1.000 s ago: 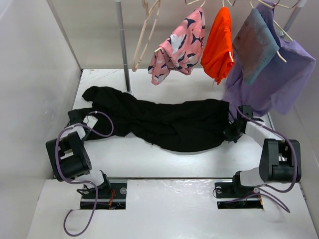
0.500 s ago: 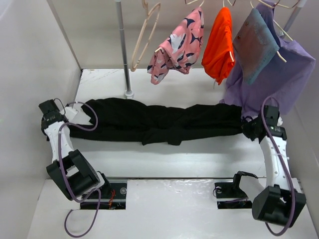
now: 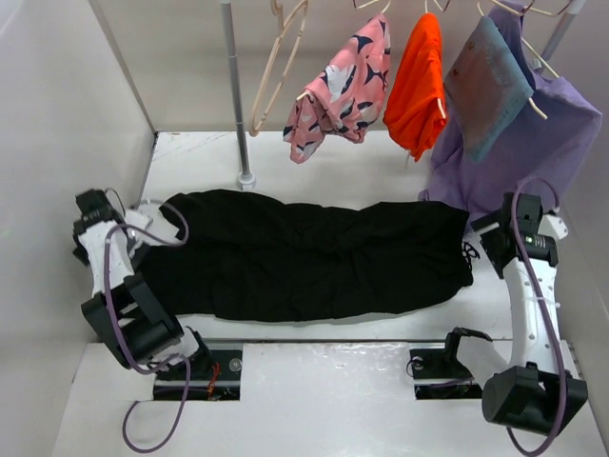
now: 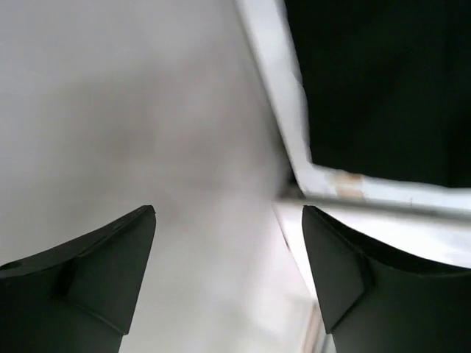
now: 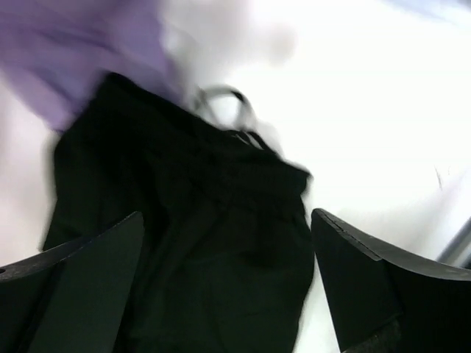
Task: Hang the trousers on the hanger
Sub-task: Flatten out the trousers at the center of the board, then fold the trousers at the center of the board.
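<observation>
Trousers (image 3: 304,262) now released and spread wider across frame centre, left gripper (image 4: 228,213) at left edge gaping, empty, right gripper (image 5: 227,217) at right edge likewise, hanger (image 3: 255,122) hanging upper left.

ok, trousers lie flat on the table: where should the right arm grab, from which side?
The end of the trousers by the cord loop, approached from the right and above. The cloth lies flat on the table; that bunched edge, right under the open right gripper, likely gives most to pinch.
</observation>
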### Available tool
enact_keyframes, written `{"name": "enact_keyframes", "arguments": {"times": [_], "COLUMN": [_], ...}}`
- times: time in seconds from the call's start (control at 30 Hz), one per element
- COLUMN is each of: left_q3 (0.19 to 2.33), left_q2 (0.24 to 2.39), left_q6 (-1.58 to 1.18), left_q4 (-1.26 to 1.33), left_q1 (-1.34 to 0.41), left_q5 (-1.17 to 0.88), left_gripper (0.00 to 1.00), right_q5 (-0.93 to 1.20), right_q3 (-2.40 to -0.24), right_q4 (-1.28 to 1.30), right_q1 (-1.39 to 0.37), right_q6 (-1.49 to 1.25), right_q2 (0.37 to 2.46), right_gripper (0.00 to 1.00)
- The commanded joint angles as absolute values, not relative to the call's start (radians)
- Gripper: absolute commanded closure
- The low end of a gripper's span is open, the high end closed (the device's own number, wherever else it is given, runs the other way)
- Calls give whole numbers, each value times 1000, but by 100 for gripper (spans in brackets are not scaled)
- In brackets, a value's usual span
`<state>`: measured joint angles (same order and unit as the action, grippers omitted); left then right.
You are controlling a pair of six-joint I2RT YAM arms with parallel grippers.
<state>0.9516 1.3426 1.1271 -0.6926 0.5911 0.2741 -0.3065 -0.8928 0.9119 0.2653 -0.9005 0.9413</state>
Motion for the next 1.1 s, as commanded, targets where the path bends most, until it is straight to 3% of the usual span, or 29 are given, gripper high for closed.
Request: {"name": "enact_keyframes", "arguments": {"times": [0.0, 0.3, 0.43, 0.83, 0.93, 1.07], "left_q3": [1223, 1313, 1338, 1370, 1370, 1368], "left_q2": [1361, 1486, 1566, 1722, 1736, 1776], "left_q6": [982, 553, 389, 275, 265, 256], "left_q4": [-811, -715, -641, -603, -603, -624], "left_q1": [548, 327, 318, 318, 318, 318], "left_q5": [31, -346, -337, -357, -345, -345], "left_gripper": [22, 22, 22, 18, 18, 18], "right_q5": [-439, -155, -141, -183, -192, -192], "right_q3": [-1037, -1160, -1196, -1380, -1391, -1371], "right_q4": [830, 727, 672, 638, 647, 617], "right_q1": [186, 101, 92, 92, 92, 92], "right_q6": [-793, -673, -715, -767, -767, -767], "right_q2": [971, 1367, 1416, 1758, 1787, 1801], "right_gripper": [0, 0, 0, 0, 5, 44]}}
